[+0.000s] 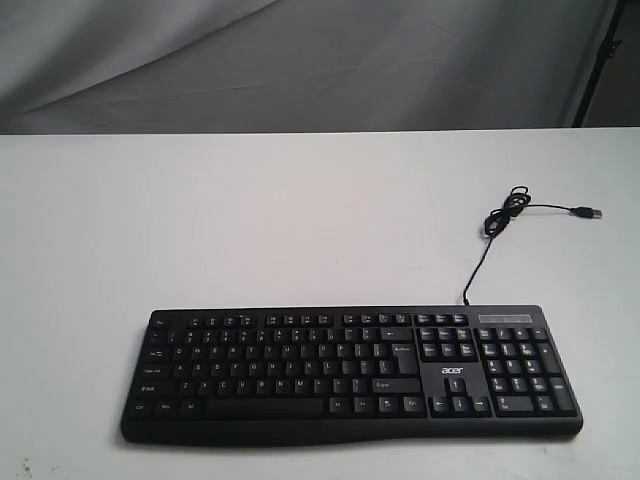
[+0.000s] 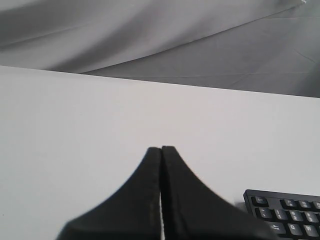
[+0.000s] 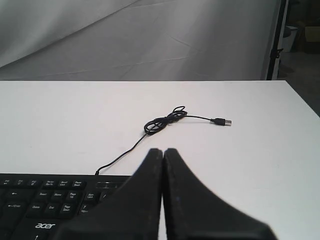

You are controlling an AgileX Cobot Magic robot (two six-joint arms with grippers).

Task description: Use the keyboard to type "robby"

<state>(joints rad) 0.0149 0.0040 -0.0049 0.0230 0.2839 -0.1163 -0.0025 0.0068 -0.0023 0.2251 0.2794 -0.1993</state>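
Note:
The black keyboard with white legends and an "acer" logo lies across the near part of the white table. Its thin black cable loops away to a loose USB plug. Neither arm appears in the exterior view. In the left wrist view my left gripper is shut with nothing in it, and one corner of the keyboard shows beside it. The right gripper is shut and empty too; its fingers cover part of the keyboard, and the cable lies beyond them.
The white table ends at a far edge against a grey cloth backdrop. The table's right edge shows in the right wrist view, with a dark stand past it.

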